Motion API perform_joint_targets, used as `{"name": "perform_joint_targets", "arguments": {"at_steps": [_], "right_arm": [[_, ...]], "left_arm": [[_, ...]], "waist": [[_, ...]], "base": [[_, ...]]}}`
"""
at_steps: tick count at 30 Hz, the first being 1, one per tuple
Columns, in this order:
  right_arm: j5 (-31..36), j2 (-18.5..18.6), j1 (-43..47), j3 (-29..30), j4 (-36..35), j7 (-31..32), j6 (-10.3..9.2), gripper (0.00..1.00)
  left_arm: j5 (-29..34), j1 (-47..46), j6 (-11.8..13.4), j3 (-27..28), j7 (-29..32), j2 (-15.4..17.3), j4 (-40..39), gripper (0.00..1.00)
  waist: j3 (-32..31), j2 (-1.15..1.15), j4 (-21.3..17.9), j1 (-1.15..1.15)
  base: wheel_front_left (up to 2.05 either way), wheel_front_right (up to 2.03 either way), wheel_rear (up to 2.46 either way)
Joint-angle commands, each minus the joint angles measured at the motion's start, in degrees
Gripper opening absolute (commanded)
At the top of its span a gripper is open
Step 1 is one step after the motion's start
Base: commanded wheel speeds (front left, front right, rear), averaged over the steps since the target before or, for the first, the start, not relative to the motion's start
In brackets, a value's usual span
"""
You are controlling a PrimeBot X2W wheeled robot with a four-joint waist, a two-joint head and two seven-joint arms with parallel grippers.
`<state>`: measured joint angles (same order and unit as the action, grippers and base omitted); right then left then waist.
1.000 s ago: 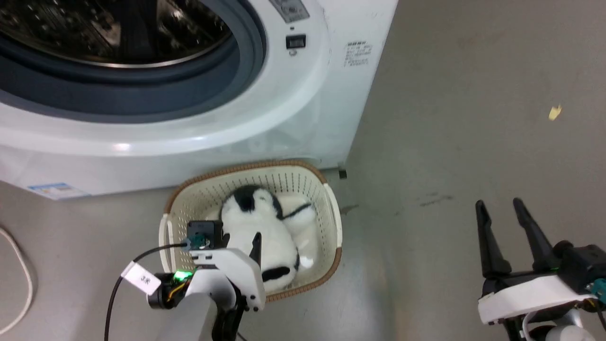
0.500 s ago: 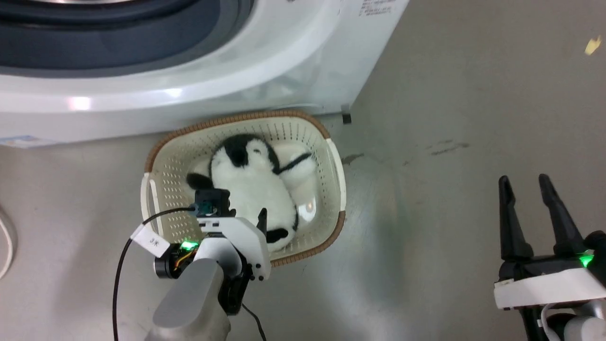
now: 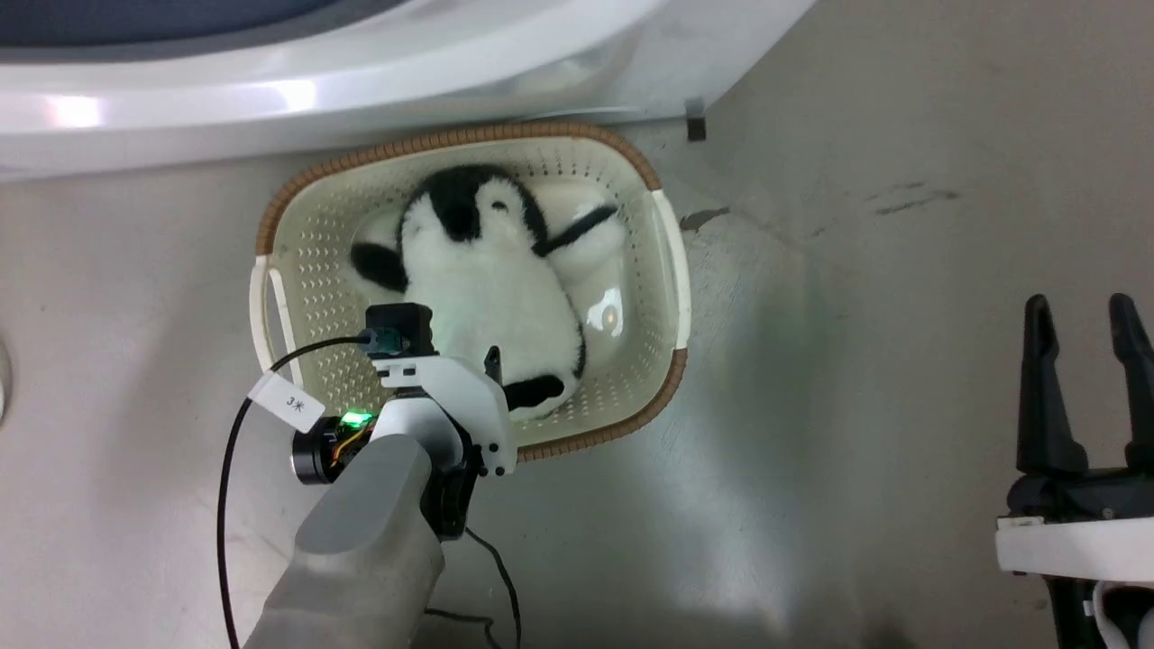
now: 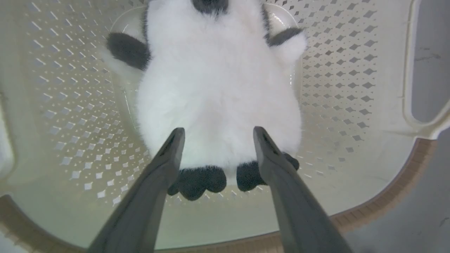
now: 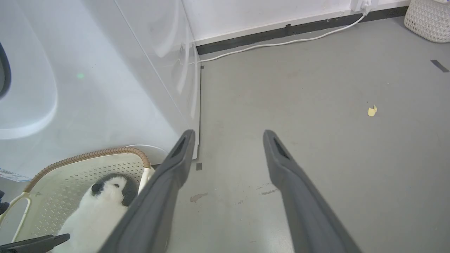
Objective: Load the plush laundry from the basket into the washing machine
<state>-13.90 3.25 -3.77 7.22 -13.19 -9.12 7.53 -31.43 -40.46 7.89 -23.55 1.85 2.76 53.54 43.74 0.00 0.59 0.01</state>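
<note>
Since the plush penguin [image 3: 491, 270] lies in the basket [image 3: 306, 270] before the washing machine [image 3: 361, 72], nothing is loaded yet. The left hand [image 4: 218, 130] hovers over its belly, spread wide and empty; the right hand [image 3: 1079, 306], likewise open, hangs well right.

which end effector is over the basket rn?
The left end effector: open, poised over the plush laundry inside the basket. The right end effector hangs open over the floor, off to the side.

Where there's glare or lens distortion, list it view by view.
Head view: glare spot on the basket floor, a highlight on the washing machine. Left wrist view: wide-angle lens bows the basket rim. Right wrist view: streaky reflections on the machine's side.
</note>
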Motion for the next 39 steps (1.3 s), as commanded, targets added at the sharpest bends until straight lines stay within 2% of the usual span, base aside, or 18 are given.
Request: {"name": "perform_joint_targets", "arguments": {"at_steps": [1, 19, 22, 25, 26, 27, 34, 39], "right_arm": [[-0.6, 0.3, 0.7, 0.4, -0.8, 0.1, -0.03, 1.00], [-3.2, 0.3, 3.6, 3.3, -8.5, 0.0, -0.04, 1.00], [-3.8, 0.3, 3.9, 3.7, -10.1, 0.1, -0.04, 1.00], [-3.7, 0.3, 4.2, 4.0, -10.6, 0.2, -0.04, 1.00], [-3.7, 0.3, 4.3, 4.2, -10.8, 0.3, -0.04, 1.00], [-3.7, 0.3, 4.4, 4.3, -10.9, 0.4, -0.04, 1.00], [-3.9, 0.2, 4.4, 4.5, -10.8, 0.6, -0.04, 1.00], [-3.8, 0.5, 4.0, 4.0, -10.5, 0.9, -0.04, 1.00]], "left_arm": [[-1.0, -1.6, 0.2, -0.8, -0.5, 0.1, 1.3, 1.00], [-13.9, -11.0, 3.0, -12.5, -3.3, 0.1, 9.7, 1.00], [-17.1, -13.1, 2.9, -16.3, -3.2, 0.1, 12.1, 1.00], [-18.3, -13.2, 2.4, -17.6, -2.3, 0.1, 12.5, 1.00], [-18.5, -13.2, 2.3, -18.1, -2.2, 0.1, 12.4, 0.31], [-18.9, -13.2, 2.2, -18.5, -2.1, 0.1, 12.3, 0.00], [-21.9, -12.9, 1.0, -20.8, -3.0, 0.1, 11.7, 0.00], [-23.4, -12.8, -0.3, -21.9, -6.3, 0.1, 11.3, 0.00]], "waist": [[1.5, 0.00, 0.7, -0.01], [12.0, 0.00, 1.2, -0.01], [14.2, 0.00, 1.3, -0.01], [14.3, 0.00, 1.3, -0.01], [14.3, 0.00, 1.4, -0.01], [14.3, 0.00, 1.5, -0.01], [13.5, 0.00, 2.1, -0.01], [12.4, 0.00, 2.8, -0.01]], "base": [[0.00, 0.00, 0.00], [0.00, 0.00, 0.00], [0.00, 0.00, 0.00], [0.00, 0.00, 0.00], [0.00, 0.00, 0.00], [0.00, 0.00, 0.00], [0.00, 0.00, 0.00], [0.00, 0.00, 0.00]]}}
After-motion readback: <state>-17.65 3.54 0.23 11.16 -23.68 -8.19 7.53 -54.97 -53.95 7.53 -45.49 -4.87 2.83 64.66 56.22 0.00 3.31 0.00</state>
